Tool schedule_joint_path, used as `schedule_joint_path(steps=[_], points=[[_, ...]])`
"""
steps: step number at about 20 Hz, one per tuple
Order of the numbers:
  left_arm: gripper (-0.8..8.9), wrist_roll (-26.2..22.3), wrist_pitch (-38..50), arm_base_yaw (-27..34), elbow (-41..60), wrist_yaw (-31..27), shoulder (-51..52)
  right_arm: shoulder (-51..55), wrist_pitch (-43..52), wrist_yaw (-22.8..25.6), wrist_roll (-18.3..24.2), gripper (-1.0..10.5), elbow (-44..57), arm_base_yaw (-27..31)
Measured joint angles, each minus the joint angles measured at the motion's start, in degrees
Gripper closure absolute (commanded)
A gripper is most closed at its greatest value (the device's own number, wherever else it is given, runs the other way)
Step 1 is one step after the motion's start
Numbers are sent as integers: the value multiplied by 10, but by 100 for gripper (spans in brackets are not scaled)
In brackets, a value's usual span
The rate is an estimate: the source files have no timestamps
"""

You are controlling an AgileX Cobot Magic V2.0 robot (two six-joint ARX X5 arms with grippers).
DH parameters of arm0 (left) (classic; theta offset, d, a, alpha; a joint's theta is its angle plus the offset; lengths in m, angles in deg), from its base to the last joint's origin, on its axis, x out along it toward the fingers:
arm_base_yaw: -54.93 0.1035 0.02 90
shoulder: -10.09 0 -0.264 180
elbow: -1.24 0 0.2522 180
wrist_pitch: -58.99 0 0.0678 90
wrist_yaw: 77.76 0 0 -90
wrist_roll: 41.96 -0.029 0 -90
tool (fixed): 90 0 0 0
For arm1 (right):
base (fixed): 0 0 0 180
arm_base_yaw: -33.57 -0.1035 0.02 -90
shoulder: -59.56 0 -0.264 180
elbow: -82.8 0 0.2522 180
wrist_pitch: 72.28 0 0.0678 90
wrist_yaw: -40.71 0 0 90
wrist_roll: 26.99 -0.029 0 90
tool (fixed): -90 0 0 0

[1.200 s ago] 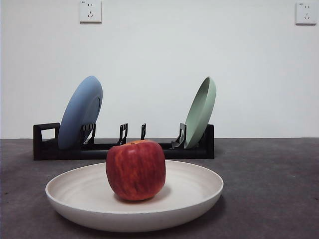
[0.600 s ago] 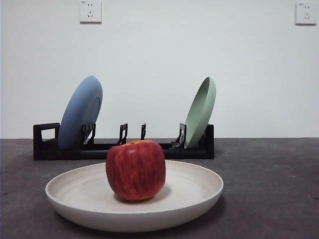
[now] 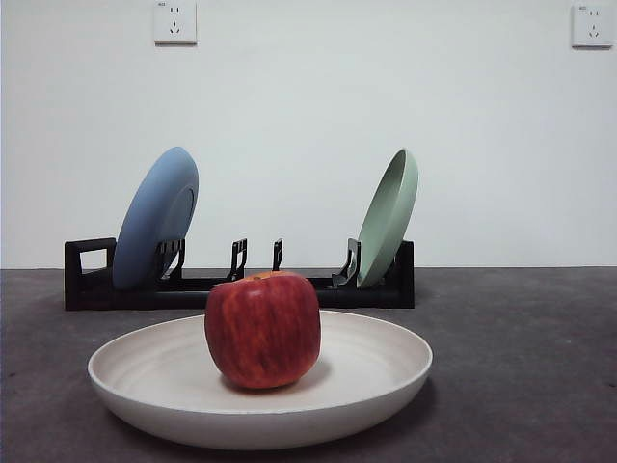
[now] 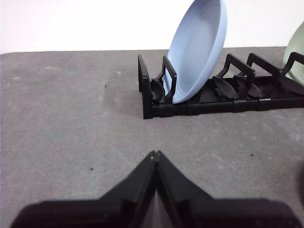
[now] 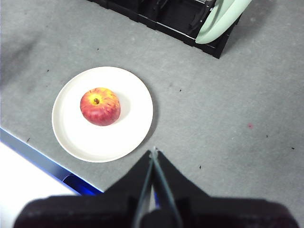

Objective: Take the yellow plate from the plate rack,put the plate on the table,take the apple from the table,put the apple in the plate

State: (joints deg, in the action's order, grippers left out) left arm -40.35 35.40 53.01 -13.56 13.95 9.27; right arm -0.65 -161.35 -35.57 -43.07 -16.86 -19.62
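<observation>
A plain white wall with two sockets [image 3: 174, 21] stands behind the table [image 3: 521, 367], a dark grey, slightly rough surface. The yellow plate [image 3: 386, 371] lies flat on the table near its front edge, right way up. The apple [image 3: 262, 329] sits inside it, a little off the plate's middle, stem end up, touching only the plate's floor. In the right wrist view the plate [image 5: 128, 128] and the apple [image 5: 99, 106] are seen from above, close to the table's front edge, where a blue strip [image 5: 42, 159] runs along the edge.

Toward the back edge stands the plate rack [image 3: 241, 285], long and low, with its loop handle at one end. A blue plate [image 3: 154, 217] leans on edge in the slot next to the handle, and a pale green plate [image 3: 390, 217] leans on edge at the opposite end. The slots between them hold nothing.

The left gripper [image 4: 155, 154] hangs above bare table in front of the rack's handle end, its jaws pressed together with nothing between them. The right gripper [image 5: 153, 153] hangs high above the table beside the plate, well clear of it, its jaws likewise closed tip to tip and empty.
</observation>
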Motion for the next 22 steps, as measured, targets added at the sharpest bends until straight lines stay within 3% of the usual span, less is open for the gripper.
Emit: schedule_joint_path(steps=[10,13,15,18,22], points=[[814,0,0,0,0,0,-12,8,-12,14,5,946,0,19],[814,0,0,0,0,0,-13,52,37,65,72,946,31,101],[814,0,0,0,0,0,-14,105,126,32,123,946,96,174],[814,0,0,0,0,0,-16,208,282,-66,179,946,247,291],[814,0,0,0,0,0,-18,373,525,-82,236,946,497,440]])
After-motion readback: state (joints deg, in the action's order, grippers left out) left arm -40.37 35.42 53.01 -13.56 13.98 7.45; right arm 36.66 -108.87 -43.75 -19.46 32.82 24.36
